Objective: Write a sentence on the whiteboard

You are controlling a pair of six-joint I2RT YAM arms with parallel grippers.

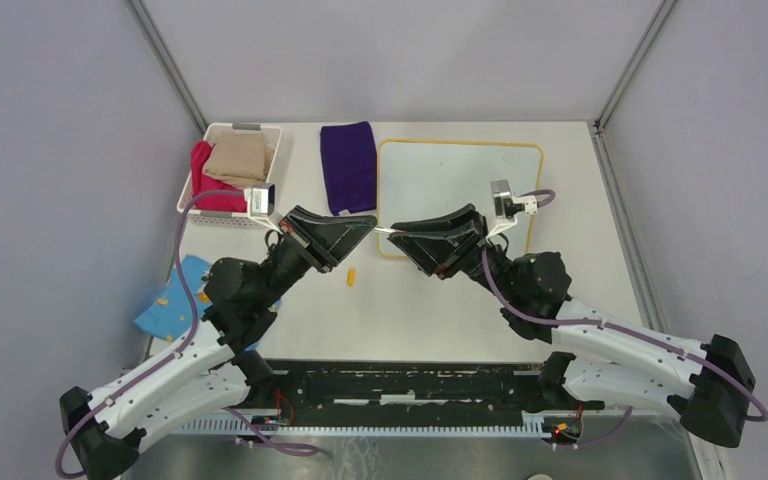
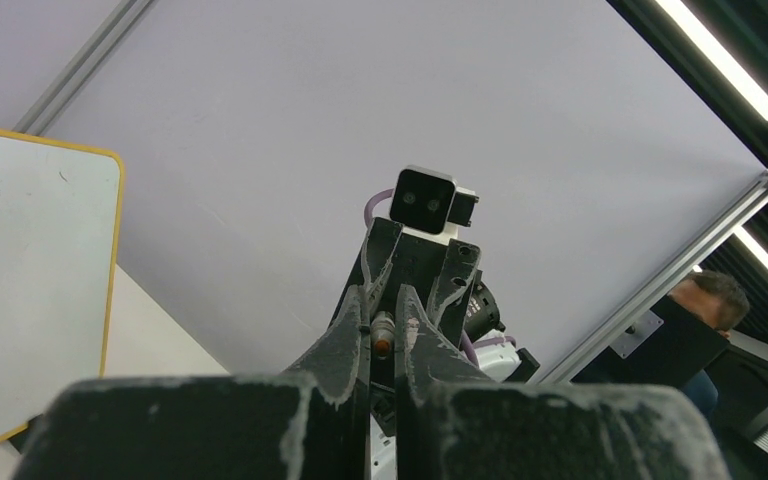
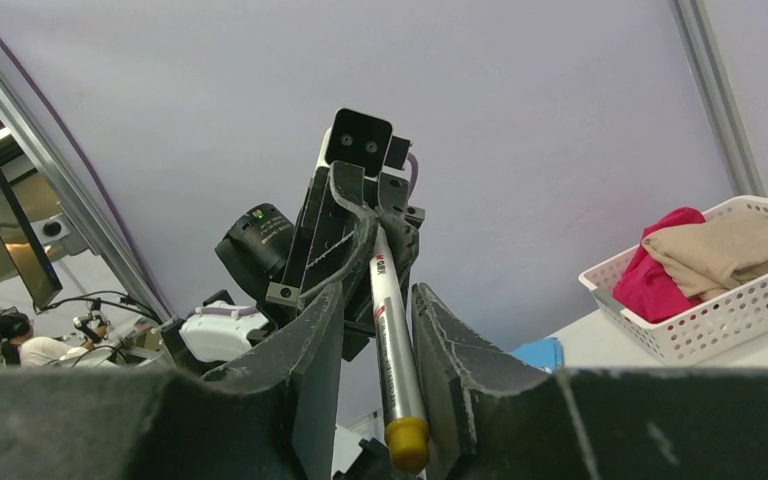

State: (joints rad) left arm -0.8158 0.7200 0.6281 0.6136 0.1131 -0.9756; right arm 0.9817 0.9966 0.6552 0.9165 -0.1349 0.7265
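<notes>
We counted two arms meeting nose to nose over the middle of the counter [image 1: 410, 310], with one marker [image 1: 388, 229] bridging their tips. The left tool [image 1: 365, 222] was closed tight on the marker's end opposite the orange one. The right tool [image 1: 400, 232] stood slightly apart: in its wrist view the barrel ran between the fingers [image 3: 325, 330] with a thin gap on each side.

One whiteboard [image 1: 440, 180] lay flat at 1 o'clock from the counter's centre, and the right tool overhung its near-left corner. One small yellow cap [image 1: 351, 276] lay at 6 o'clock from the left tool.

At 11 o'clock sat one white basket [image 1: 215, 218] holding two cloths, one pink [image 1: 205, 185] and one tan [image 1: 240, 158]. One purple cloth [image 1: 348, 165] lay at 12 o'clock and one blue cloth [image 1: 172, 300] at 9 o'clock.
</notes>
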